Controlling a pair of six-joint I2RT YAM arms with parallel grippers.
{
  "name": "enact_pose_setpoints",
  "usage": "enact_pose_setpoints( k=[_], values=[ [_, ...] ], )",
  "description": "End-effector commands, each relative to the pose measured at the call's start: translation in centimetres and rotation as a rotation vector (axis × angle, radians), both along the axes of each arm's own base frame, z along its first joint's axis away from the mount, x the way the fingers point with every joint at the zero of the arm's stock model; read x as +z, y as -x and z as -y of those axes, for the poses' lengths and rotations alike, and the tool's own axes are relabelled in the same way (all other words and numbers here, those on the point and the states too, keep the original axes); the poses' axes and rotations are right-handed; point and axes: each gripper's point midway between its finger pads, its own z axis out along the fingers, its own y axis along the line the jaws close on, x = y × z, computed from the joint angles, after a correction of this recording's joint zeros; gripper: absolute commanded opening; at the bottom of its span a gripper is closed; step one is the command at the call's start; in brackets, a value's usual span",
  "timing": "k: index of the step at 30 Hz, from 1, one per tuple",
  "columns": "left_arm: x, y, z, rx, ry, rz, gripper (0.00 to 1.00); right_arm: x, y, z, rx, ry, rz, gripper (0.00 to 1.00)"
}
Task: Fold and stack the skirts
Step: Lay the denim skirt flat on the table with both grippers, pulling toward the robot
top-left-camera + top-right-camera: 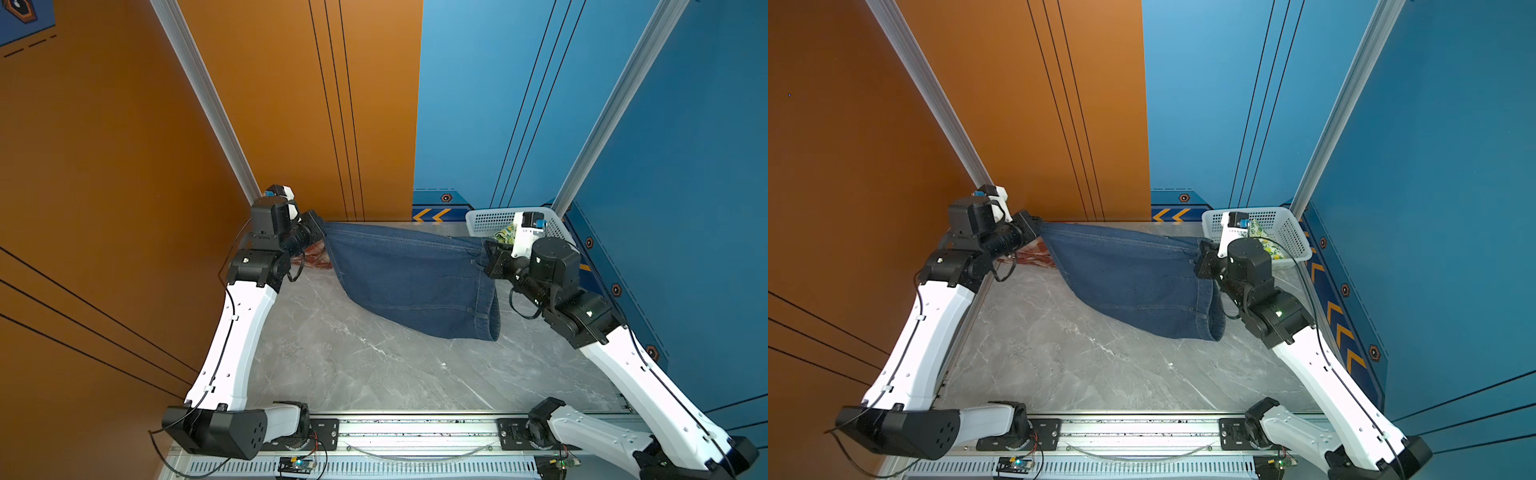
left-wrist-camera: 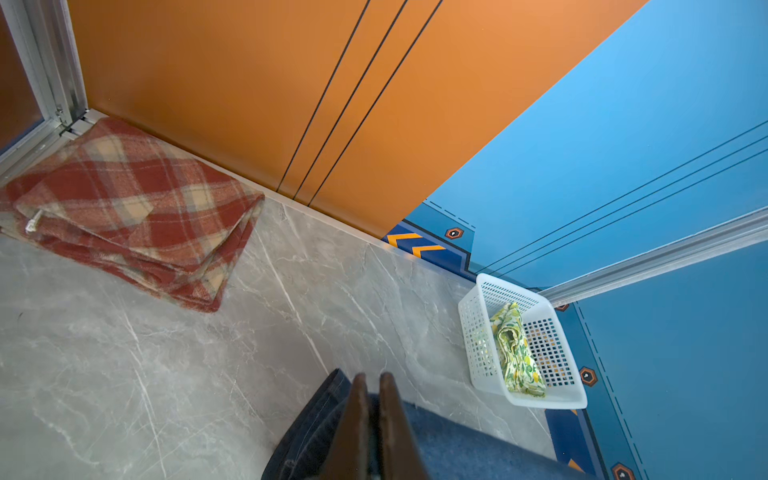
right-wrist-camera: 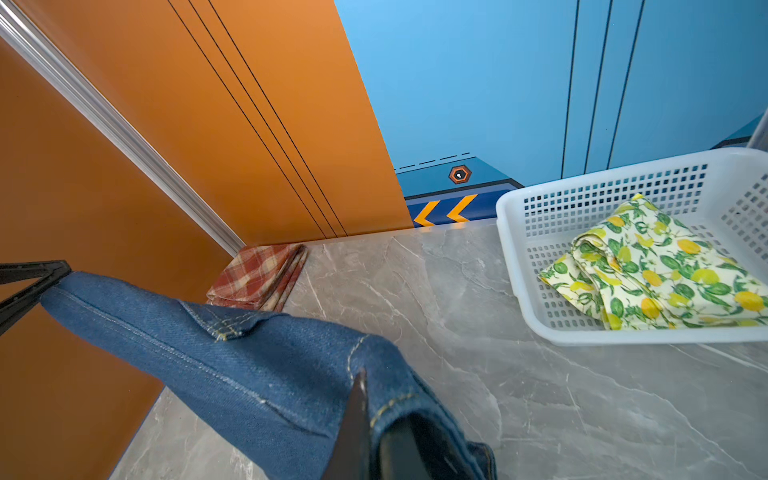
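Top views first. In both top views the dark blue denim skirt (image 1: 415, 282) is up in the air, pulled out wide between the two arms. The left gripper (image 1: 321, 226) is clamped on one top corner and the right gripper (image 1: 487, 254) is clamped on the other. The rest of the cloth sags down over the grey marble-look tabletop (image 1: 353, 365). Can't tell if the low edge touches it.

The red-and-cream plaid skirt (image 1: 316, 258) peeks out from under the left arm, in the far left corner. The white perforated plastic basket (image 1: 490, 216) sits in the far right corner. A bit of the white skirt with yellow lemons and green leaves (image 1: 503, 237) shows inside it.

Left wrist view: the two dark fingers (image 2: 359, 415) are pressed close together with denim (image 2: 457, 451) bunched around them. The plaid one (image 2: 124, 208) is folded flat on the table, tucked against the orange wall (image 2: 249, 83). The lemon one (image 2: 515, 353) lies crumpled in the basket (image 2: 471, 332).

Right wrist view: a dark finger (image 3: 355, 424) pinches a stitched edge of the denim (image 3: 208, 353). The cloth runs off, clear of the table, to the other gripper's black tip (image 3: 37, 282). The lemon skirt (image 3: 665, 274) is loosely folded in the basket (image 3: 509, 232), and the plaid (image 3: 257, 276) is well apart in the corner.
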Motion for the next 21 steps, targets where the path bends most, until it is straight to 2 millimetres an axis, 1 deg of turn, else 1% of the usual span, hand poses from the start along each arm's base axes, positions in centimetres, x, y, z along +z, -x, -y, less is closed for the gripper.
enact_pose_setpoints(
  k=[1,2,4,6,8,10,11,12,14,16,17,18,19,21],
  values=[
    [-0.4,-3.1,-1.8,0.011,-0.005,-0.034,0.0,3.3,-4.1,-0.8,0.034,-0.076,0.079,0.0],
    [-0.2,-3.9,-2.0,0.01,0.001,-0.035,0.0,3.9,-5.2,-1.2,0.046,-0.08,0.087,0.0],
    [1.4,-5.2,-2.7,0.007,0.013,-0.019,0.0,5.5,-7.3,-2.3,0.079,-0.095,0.104,0.0],
    [3.4,-5.6,-3.0,0.004,0.009,0.008,0.0,7.2,-8.4,-3.0,0.11,-0.121,0.119,0.0],
    [5.4,-5.4,-3.4,0.008,-0.001,0.039,0.0,8.7,-8.7,-3.4,0.133,-0.138,0.142,0.0],
    [6.4,-4.5,-3.5,0.004,0.0,0.054,0.0,9.6,-8.3,-3.5,0.149,-0.147,0.158,0.0],
    [6.3,-4.0,-3.4,0.002,-0.001,0.051,0.0,9.4,-8.0,-3.5,0.156,-0.149,0.155,0.0],
    [5.8,-3.2,-3.4,0.004,-0.003,0.039,0.0,8.9,-7.6,-3.5,0.163,-0.148,0.144,0.0],
    [3.6,-1.3,-3.2,0.006,-0.003,-0.004,0.0,6.6,-6.5,-3.6,0.181,-0.148,0.105,0.0],
    [-0.3,1.1,-3.1,0.018,-0.004,-0.068,0.0,2.9,-4.9,-3.5,0.197,-0.142,0.048,0.0],
    [-2.9,2.6,-3.1,0.03,-0.006,-0.104,0.0,0.2,-4.0,-3.6,0.212,-0.134,0.007,0.01],
    [-5.8,4.2,-3.0,0.039,-0.001,-0.144,0.0,-2.7,-2.7,-3.6,0.229,-0.125,-0.035,0.08],
    [-8.8,5.7,-3.1,0.059,0.002,-0.199,0.0,-5.4,-1.7,-3.5,0.237,-0.115,-0.079,0.18],
    [-16.7,9.4,-3.2,0.104,0.023,-0.33,0.0,-11.9,1.1,-3.4,0.249,-0.079,-0.198,0.59]
  ],
)
